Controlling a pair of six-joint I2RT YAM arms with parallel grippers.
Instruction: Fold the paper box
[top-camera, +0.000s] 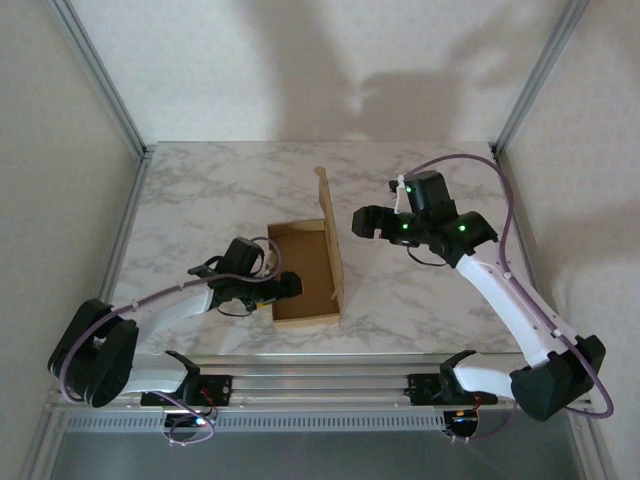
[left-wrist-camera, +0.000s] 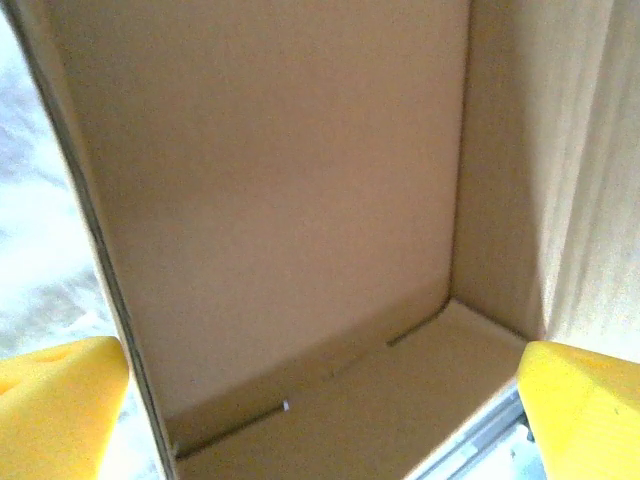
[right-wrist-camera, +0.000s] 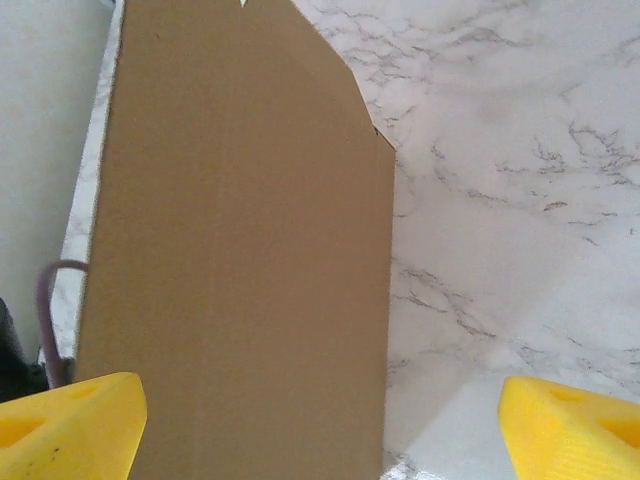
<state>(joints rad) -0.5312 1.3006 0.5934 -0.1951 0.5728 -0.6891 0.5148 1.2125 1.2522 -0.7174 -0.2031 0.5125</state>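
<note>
The paper box (top-camera: 303, 272) is a brown cardboard tray on the marble table, with its lid panel (top-camera: 331, 240) standing upright along the right side. My left gripper (top-camera: 287, 286) is open at the tray's left wall. In the left wrist view its yellow fingertips (left-wrist-camera: 60, 405) stand one on each side of that wall (left-wrist-camera: 110, 290), and the box's inside (left-wrist-camera: 280, 200) lies ahead of my left gripper (left-wrist-camera: 320, 425). My right gripper (top-camera: 363, 222) hangs just right of the upright lid, open. In the right wrist view the lid's outer face (right-wrist-camera: 240, 250) stands ahead of my right gripper (right-wrist-camera: 320, 430), with nothing gripped.
The marble table (top-camera: 220, 190) reaches back to a grey wall, with metal frame posts (top-camera: 105, 80) at both rear corners. An aluminium rail (top-camera: 320, 385) runs along the near edge between the arm bases. Bare marble (right-wrist-camera: 500, 200) lies right of the lid.
</note>
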